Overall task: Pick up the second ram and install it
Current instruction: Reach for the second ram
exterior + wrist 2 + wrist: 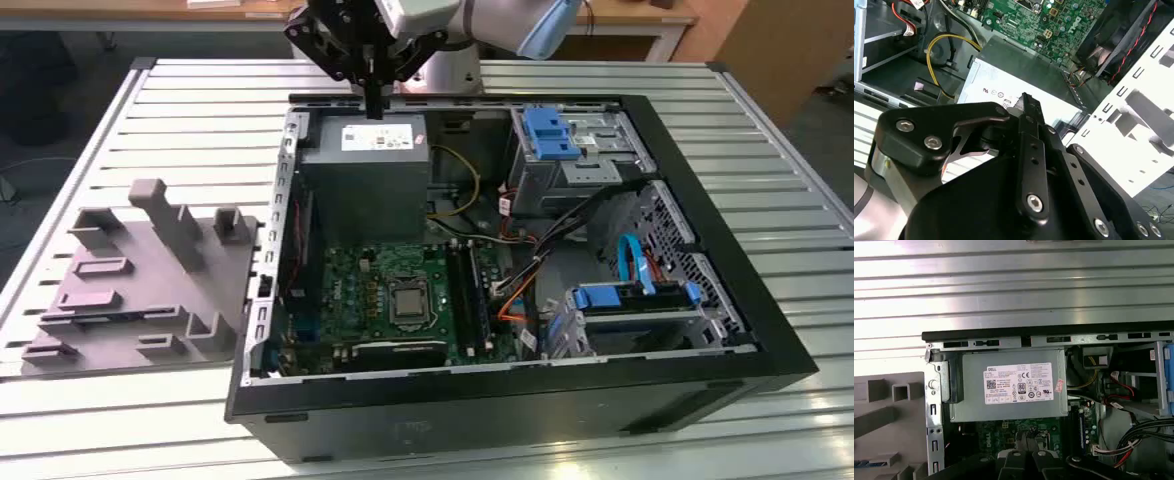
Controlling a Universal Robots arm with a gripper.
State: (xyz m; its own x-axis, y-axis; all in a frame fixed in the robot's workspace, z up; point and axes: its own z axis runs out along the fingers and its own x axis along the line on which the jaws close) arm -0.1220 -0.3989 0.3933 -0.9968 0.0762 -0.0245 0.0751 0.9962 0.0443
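- The gripper point(378, 108) hangs right above the power supply point(363, 180), over the side nearest the motherboard.
- Its fingers are pinched all the way together, and I can't spot anything clamped between them.
- The second ram point(114, 313) looks to be the slim dark strip lying low in the grey tray point(94, 265). That's outside the case, well off to the exterior view's left of the power supply and nowhere near the gripper.
- The motherboard point(387, 280), with its long black socket rails point(467, 285), sits just beside the power supply.
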